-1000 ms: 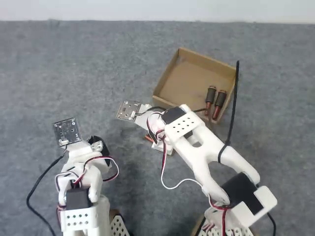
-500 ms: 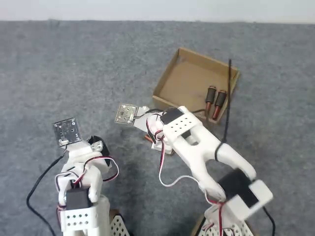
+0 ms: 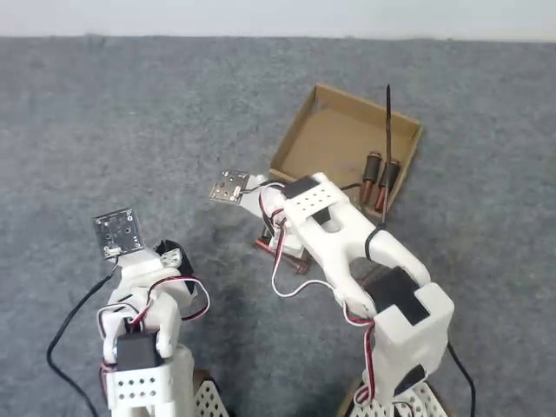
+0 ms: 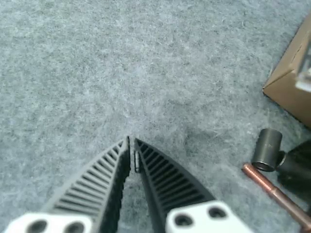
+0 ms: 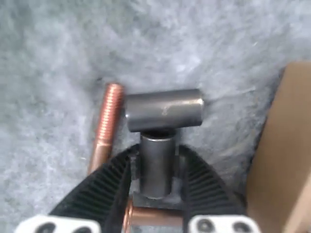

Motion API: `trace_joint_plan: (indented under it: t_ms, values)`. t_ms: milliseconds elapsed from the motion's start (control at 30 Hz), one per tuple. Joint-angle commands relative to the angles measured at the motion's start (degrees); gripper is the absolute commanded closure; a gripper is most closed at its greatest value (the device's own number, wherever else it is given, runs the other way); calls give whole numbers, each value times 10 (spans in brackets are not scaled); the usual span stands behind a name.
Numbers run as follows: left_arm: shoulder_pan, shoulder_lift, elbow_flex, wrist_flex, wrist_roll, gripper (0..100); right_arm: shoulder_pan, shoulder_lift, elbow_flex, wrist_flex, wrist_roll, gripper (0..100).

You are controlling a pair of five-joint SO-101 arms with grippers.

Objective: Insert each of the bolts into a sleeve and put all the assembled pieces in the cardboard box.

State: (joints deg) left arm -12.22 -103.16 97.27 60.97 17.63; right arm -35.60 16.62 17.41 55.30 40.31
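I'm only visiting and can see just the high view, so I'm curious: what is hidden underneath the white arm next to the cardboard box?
Observer: The right arm's jaws are shut on a dark grey metal sleeve.
Operator: Is anything else there?
Observer: A second dark grey sleeve lies crosswise at its far end, a copper-coloured threaded bolt alongside.
Operator: And the other arm?
Observer: The left arm's jaws are shut, holding nothing.

The open brown cardboard box holds two assembled pieces side by side near one wall, while just outside it a dark sleeve lies crosswise against the end of a second sleeve clamped between the jaws of the right gripper, a threaded copper bolt just beside them.
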Motion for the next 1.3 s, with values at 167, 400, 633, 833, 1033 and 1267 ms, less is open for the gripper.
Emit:
trace_joint_plan:
  t_ms: [167, 400, 633, 833, 1033, 1267]
  values:
    - [-3, -13, -7, 2, -7, 988, 9, -8, -24, 28, -50, 991]
    - [-3, -13, -7, 1, -7, 988, 62, -109, -67, 126, -156, 991]
    - [-3, -13, -7, 1, -7, 988, 117, -206, -18, 187, -211, 991]
    - [-3, -13, -7, 1, -7, 988, 180, -290, 65, 209, -257, 991]
    - [-3, -14, -7, 1, -7, 988, 250, -364, 191, 144, -275, 991]
    - [-3, -14, -7, 1, -7, 988, 341, -429, 314, 82, -303, 991]
